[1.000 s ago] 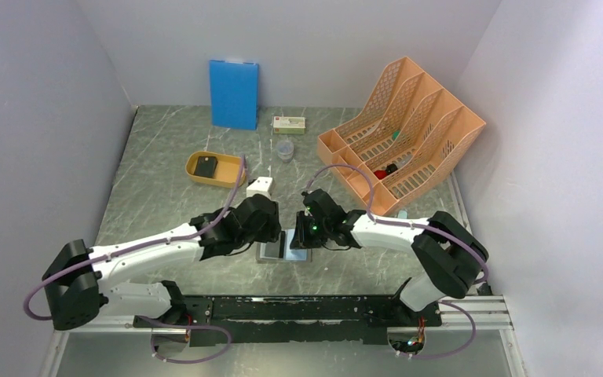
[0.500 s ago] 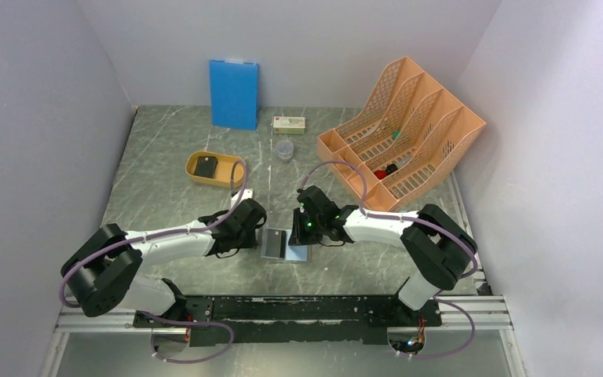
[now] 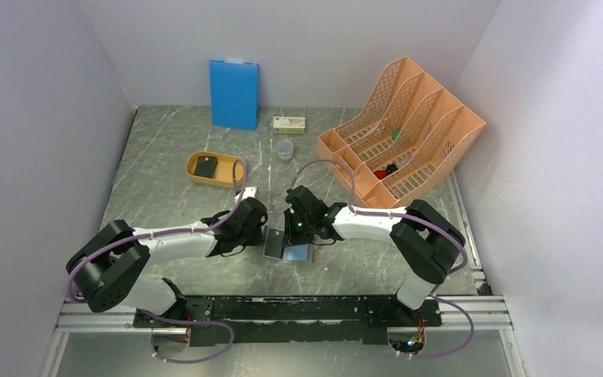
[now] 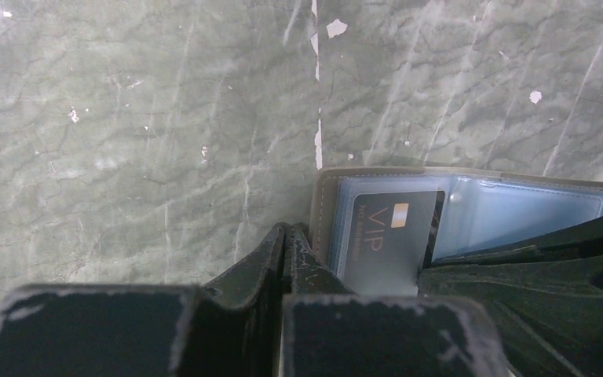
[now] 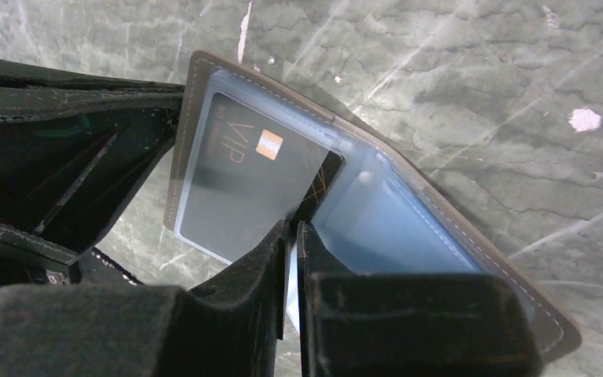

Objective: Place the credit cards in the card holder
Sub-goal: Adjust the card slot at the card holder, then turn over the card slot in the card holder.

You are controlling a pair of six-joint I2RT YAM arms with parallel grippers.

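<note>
Now, one open card holder (image 5: 408, 236), one VIP card (image 5: 235, 181) inside, left pincer (image 4: 285, 236) closed, right pincer (image 5: 293, 228) narrow

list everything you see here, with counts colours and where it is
card holder: 1, grey with pale blue pockets, open flat, table centre
credit cards: 1 dark, marked VIP, in a holder pocket; dark flat item in tray, count unclear
tray: 1, mustard, left of centre
board: 1, blue, against back wall
box: 1, white, red label, back centre
cup: 1, clear, near box
file rack: 1, orange, back right
table: 1, grey marbled
left gripper: black, shut, at holder's edge
right gripper: black, nearly shut, at the VIP card's black edge
</note>
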